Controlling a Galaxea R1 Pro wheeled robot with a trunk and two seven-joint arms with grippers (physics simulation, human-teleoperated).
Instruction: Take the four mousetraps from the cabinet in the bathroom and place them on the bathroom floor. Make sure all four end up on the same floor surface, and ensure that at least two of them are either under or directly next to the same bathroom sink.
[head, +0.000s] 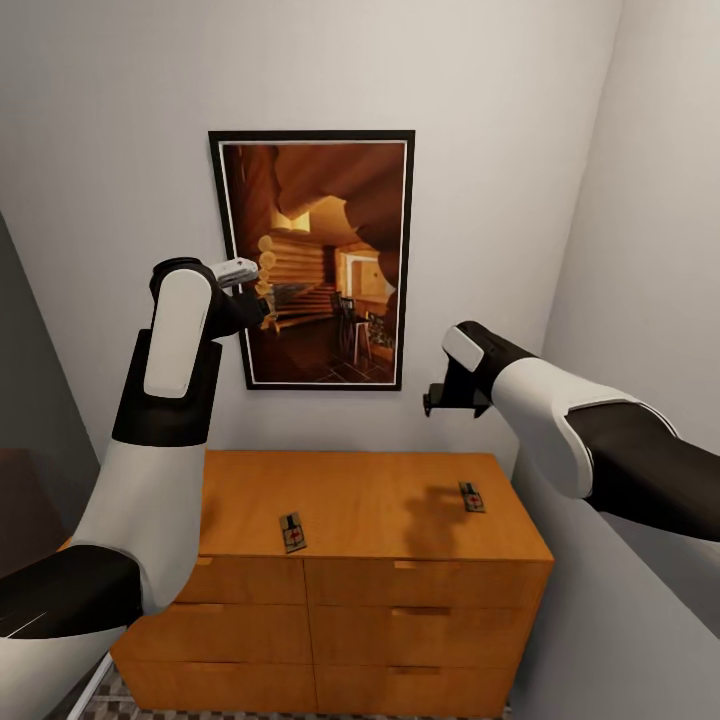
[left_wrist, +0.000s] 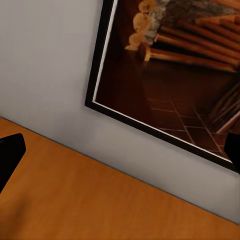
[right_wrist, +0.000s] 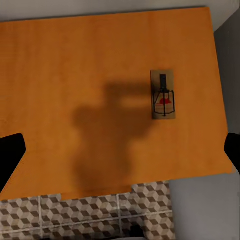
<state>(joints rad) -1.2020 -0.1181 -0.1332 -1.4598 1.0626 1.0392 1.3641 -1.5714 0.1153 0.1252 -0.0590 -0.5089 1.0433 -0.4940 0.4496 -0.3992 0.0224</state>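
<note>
Cabinet (head: 350, 500): orange-brown wooden chest with rows of drawers, standing against a pale wall under a framed picture (head: 312, 258) of a log interior. Flat top carries two mousetraps.

Mousetrap, front (head: 292, 532): tan board with dark metal parts and a red spot, lying flat near the front edge of the top, left of centre in the head view.

Mousetrap, right (head: 471, 496): same kind, lying flat towards the right end of the top. In the right wrist view (right_wrist: 163, 94) it lies on the wood between the two dark fingertips at the frame edges, closer to one of them, touching neither; the arm's shadow falls just beside it.

Right gripper (head: 455, 395): raised well above the cabinet top, over its right part. Fingers (right_wrist: 11, 155) spread wide, nothing between them.

Left gripper (head: 262, 300): raised in front of the picture's lower left part, well above the cabinet and apart from both traps. Fingertips (left_wrist: 10, 155) spread wide, nothing held.

Bathroom floor (right_wrist: 90, 215): cube-patterned tiles in brown, beige and cream, seen past the cabinet's front edge.
</note>
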